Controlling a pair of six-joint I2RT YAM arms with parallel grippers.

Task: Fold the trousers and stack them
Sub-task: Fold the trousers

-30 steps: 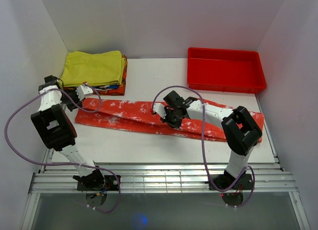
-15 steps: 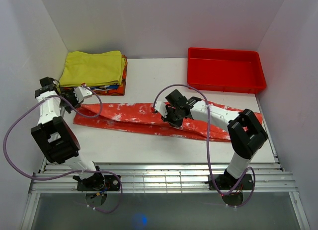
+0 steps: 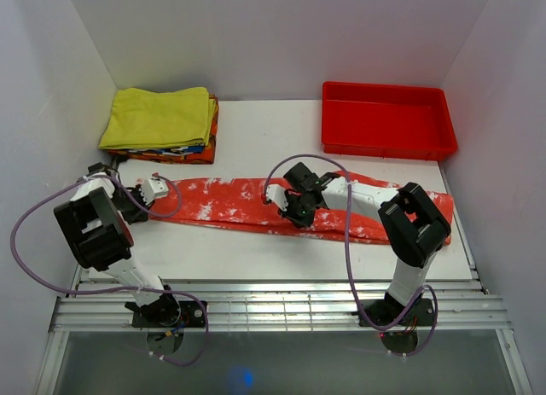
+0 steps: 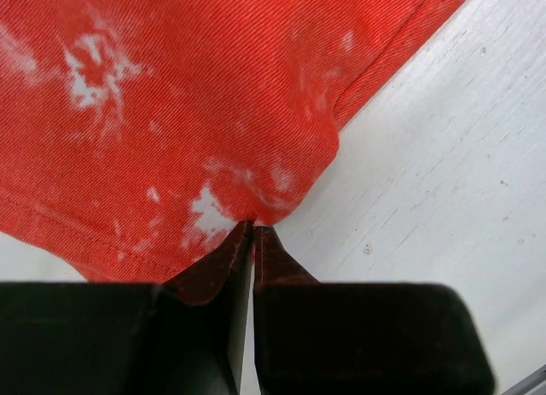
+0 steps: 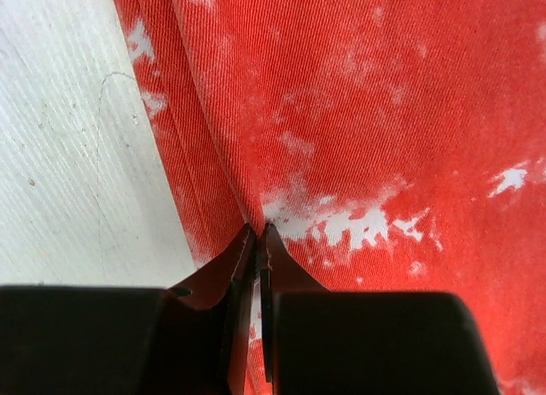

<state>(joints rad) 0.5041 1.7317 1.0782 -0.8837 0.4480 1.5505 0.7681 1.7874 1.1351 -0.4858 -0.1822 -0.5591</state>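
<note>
The trousers (image 3: 230,199) lie stretched across the worktop (image 3: 273,139), long axis running from left edge to right. The right gripper (image 3: 288,210) clenches a fold at mid-length. The left gripper (image 3: 159,191) sits at the left-hand end, jaws nearly together, its hold impossible to tell.

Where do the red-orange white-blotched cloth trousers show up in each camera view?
Top external: the long red-orange, white-blotched cloth trousers lie stretched left to right across the table's middle.
Left wrist: they fill the upper left, one corner ending low centre.
Right wrist: they fill all but the left edge.
Shared landmark: the white table top, bare at right for the left wrist, at left for the right wrist.
</note>
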